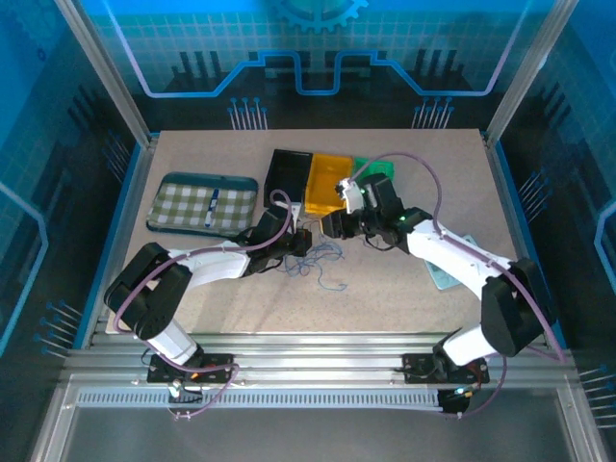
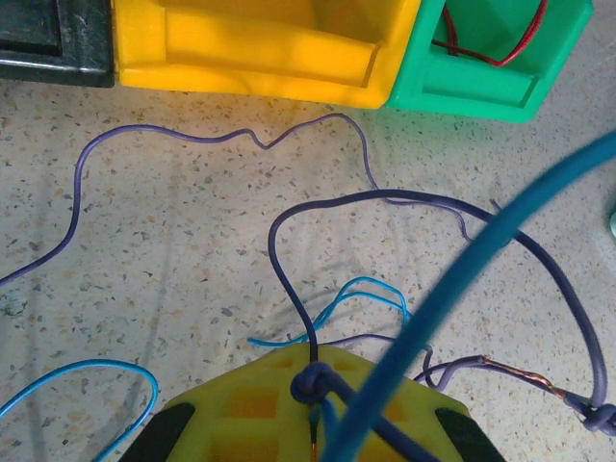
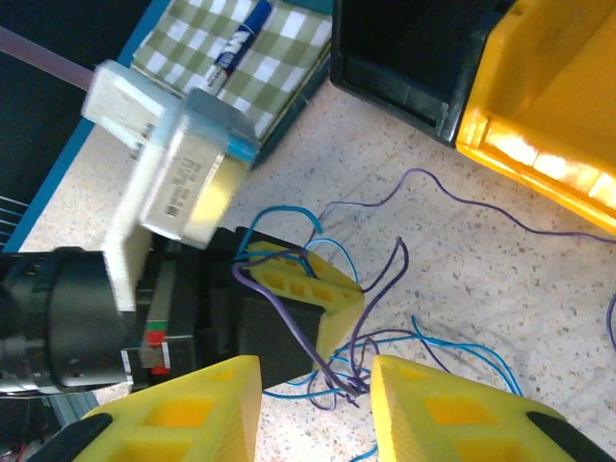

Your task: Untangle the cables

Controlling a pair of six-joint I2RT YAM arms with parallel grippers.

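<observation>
Light fell bright and even from above, leaving soft shadows on the table (image 1: 385,289). Glare bleached the rim of the yellow bin (image 3: 525,144) in the right wrist view. The nearest blue cable (image 2: 452,289) in the left wrist view was blurred.

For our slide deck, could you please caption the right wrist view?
Open right gripper at the cables pinched by the shut left gripper, near the black bin and yellow bin.

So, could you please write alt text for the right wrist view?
The left hand grips purple and blue cables above the table, while the open right hand brackets them; a black bin and a yellow bin sit behind.
</observation>
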